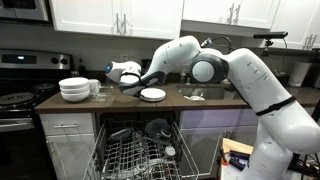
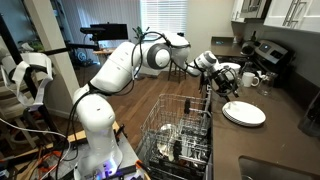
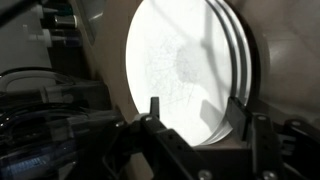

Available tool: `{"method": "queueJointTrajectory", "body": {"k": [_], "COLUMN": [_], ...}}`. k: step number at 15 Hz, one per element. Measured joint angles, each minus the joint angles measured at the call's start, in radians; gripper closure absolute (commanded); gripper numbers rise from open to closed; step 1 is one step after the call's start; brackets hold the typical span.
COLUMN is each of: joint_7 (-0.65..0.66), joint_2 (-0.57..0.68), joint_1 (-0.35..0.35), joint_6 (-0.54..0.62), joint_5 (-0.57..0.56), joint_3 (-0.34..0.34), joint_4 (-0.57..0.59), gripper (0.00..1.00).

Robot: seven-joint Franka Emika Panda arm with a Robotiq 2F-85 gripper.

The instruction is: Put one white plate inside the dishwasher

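— Where is the small round white plate [image 1: 152,94] lying?
— It is sitting flat on the dark worktop [image 1: 115,103], near the front edge, right above the open dishwasher [image 1: 140,150], whose grey wire rack [image 2: 185,128] is standing pulled out. In the wrist view layered rims are showing, so it seems to be topping a few plates like it.
— How is the white arm [image 1: 235,75] posing?
— It is reaching across the worktop, elbow raised and forearm sloping down, with the black gripper [image 2: 224,86] hanging just above and beside the plate.
— Is anything crowding it?
— A stack of deeper white bowls [image 1: 75,90] is standing toward the worktop's end by the black stove [image 1: 15,100], apart from the plate. A couple of pale cups [image 2: 250,78] are sitting beyond the gripper.
— What are the fingers [image 3: 238,112] doing?
— They are standing partly spread, framing the plate's near rim and pinching nothing. Whether they are touching it, I cannot tell.
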Motion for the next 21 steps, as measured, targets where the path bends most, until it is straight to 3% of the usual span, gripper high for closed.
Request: {"method": "queueJointTrajectory", "body": {"k": [1, 5, 6, 9, 11, 16, 17, 21], "joint_7": [0.0, 0.0, 0.0, 0.0, 0.001, 0.003, 0.004, 0.007], "joint_2": [0.0, 0.0, 0.0, 0.0, 0.0, -0.002, -0.002, -0.002], "joint_1": [0.0, -0.001, -0.001, -0.001, -0.003, -0.006, -0.007, -0.012], "joint_6": [0.0, 0.0, 0.0, 0.0, 0.0, 0.001, 0.002, 0.004], "joint_5": [0.0, 0.0, 0.0, 0.0, 0.0, 0.001, 0.001, 0.002], "joint_3": [0.0, 0.0, -0.001, -0.001, -0.002, -0.004, -0.004, -0.004], "joint_4": [0.0, 0.0, 0.0, 0.0, 0.0, 0.0, 0.0, 0.0], "gripper": [0.31, 0.55, 0.54, 0.23, 0.12, 0.05, 0.24, 0.51]}}
